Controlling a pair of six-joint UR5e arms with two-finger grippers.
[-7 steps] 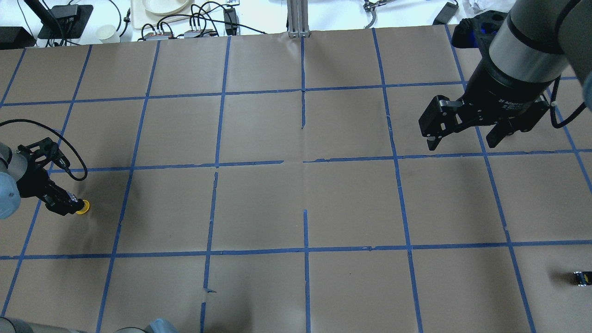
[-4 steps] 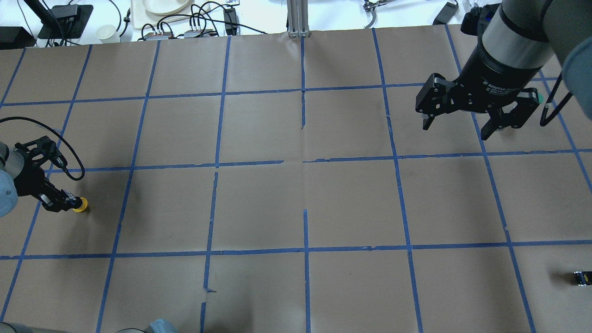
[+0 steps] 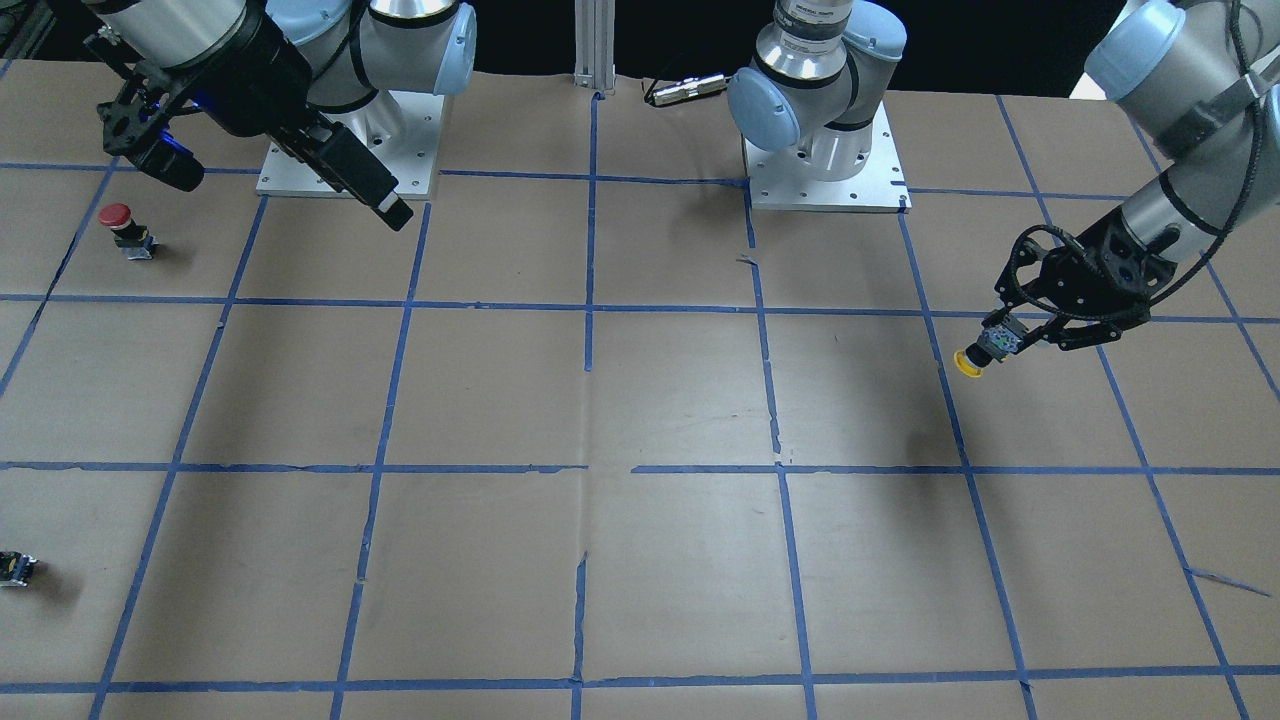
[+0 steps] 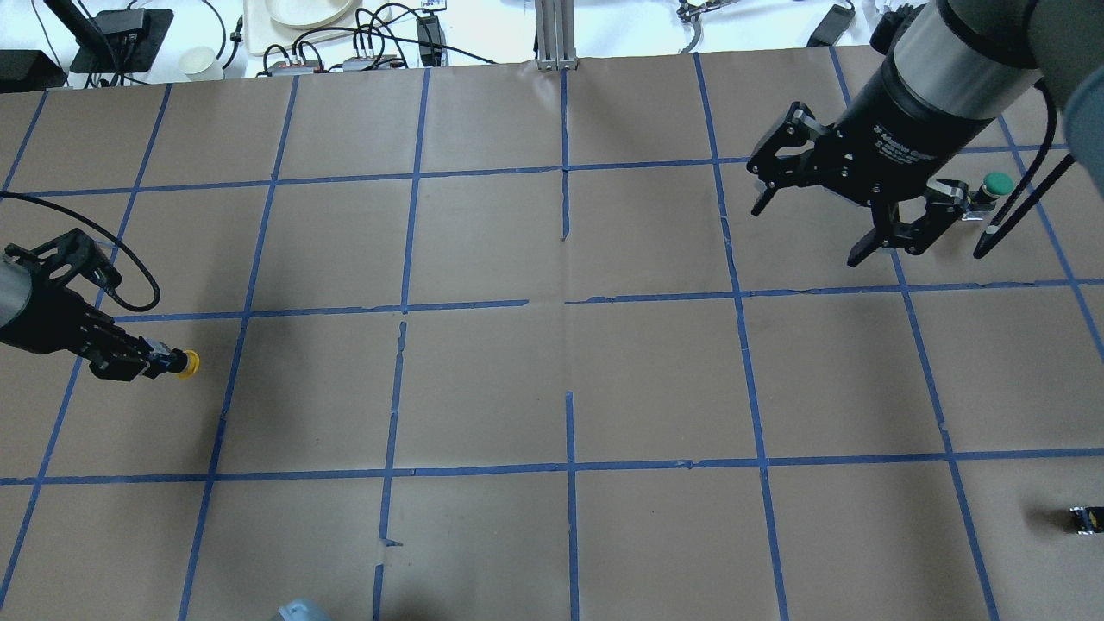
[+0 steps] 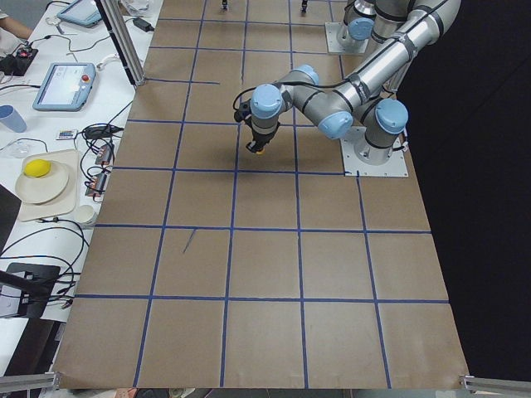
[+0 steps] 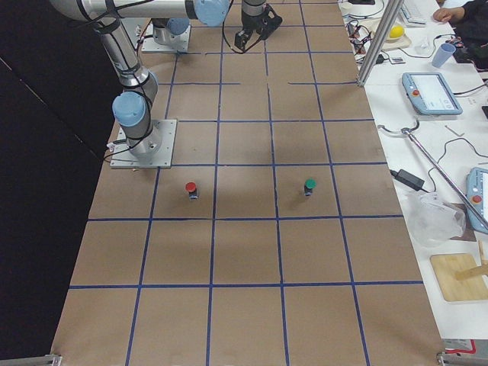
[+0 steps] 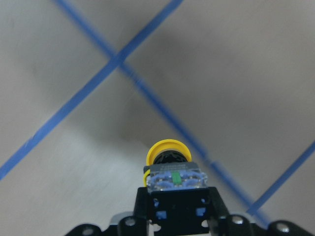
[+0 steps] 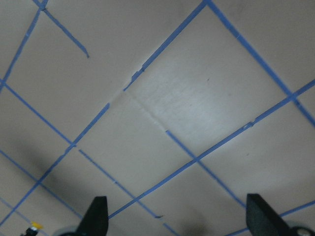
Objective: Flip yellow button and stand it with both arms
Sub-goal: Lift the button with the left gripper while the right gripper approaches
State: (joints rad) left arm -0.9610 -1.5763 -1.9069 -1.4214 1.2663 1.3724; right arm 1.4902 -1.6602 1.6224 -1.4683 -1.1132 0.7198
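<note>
Left gripper clamped on the yellow button at its grey base. Button was held sideways, cap pointing away from the fingers, well above the table near its left edge (shadow fell apart from it). Right gripper spread wide, empty, hovering beside a green button.

Premises: a robotics laboratory; two robot arms are bolted through metal base plates to a large table covered in brown paper; blue tape marks the table into a grid of squares; a white side bench carries touchscreen teach pendants, a power adapter and loose cables; an aluminium profile post stands at the table's far edge.
</note>
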